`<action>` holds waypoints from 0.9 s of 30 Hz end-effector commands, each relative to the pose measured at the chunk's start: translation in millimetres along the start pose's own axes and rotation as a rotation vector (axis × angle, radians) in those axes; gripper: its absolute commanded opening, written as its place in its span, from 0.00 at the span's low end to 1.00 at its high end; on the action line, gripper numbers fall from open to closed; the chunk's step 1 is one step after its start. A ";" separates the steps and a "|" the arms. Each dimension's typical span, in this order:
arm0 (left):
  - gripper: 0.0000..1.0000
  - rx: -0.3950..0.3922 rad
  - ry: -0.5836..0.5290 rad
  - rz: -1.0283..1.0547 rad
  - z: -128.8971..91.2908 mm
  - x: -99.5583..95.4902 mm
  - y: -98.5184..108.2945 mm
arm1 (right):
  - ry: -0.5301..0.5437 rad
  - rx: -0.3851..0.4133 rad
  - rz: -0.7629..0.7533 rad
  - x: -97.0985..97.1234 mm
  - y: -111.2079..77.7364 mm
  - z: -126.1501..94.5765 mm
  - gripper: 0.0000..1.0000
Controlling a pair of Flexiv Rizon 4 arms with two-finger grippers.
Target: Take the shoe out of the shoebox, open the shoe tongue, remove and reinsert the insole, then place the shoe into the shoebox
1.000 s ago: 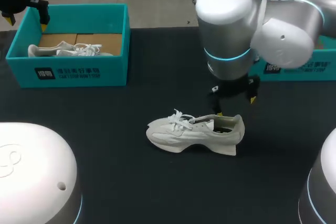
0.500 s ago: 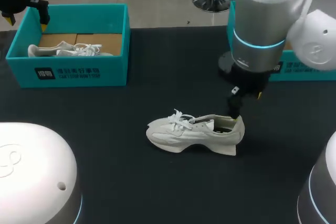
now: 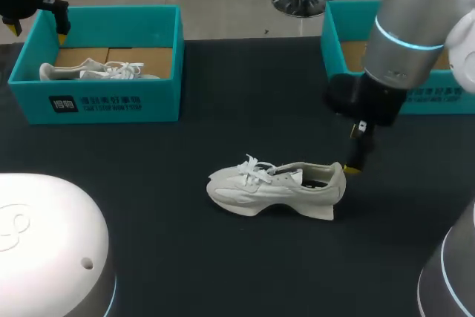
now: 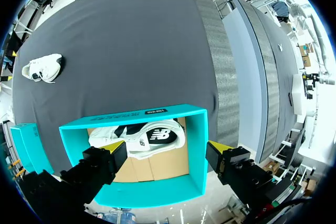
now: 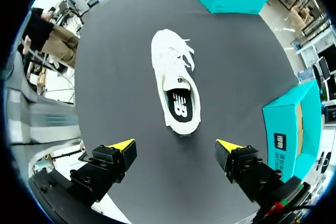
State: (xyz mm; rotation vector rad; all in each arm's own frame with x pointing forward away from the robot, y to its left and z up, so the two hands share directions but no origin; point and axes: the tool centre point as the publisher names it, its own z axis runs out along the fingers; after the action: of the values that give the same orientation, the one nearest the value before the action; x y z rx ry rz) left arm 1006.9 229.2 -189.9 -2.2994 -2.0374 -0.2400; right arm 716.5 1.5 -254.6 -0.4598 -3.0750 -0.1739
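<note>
White shoe [image 3: 276, 187], right end effector [image 5: 175, 145] spread wide, empty, beside heel (left end effector [image 4: 165, 146] likewise, above shoebox [image 3: 111, 102])

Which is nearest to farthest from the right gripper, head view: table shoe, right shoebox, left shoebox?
From the right gripper:
1. the table shoe, heel just beside it
2. the right shoebox, behind the arm, table's right
3. the left shoebox, far across, table's left

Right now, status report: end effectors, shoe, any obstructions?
Left end effector open over left shoebox. Right end effector open behind shoe heel. Shoe upright on table. Second shoe occupies left shoebox.
</note>
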 end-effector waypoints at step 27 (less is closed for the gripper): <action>1.00 -0.002 0.001 0.000 -0.5 0.4 -1.3 | -0.078 -0.165 -0.410 13.1 -50.9 0.7 1.00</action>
State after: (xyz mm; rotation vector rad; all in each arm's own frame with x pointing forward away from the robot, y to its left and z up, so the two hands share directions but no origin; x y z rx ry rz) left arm 1006.9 229.2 -189.9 -2.2994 -2.0374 -0.2400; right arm 683.5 -39.9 -255.5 0.1335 -3.2211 -0.3213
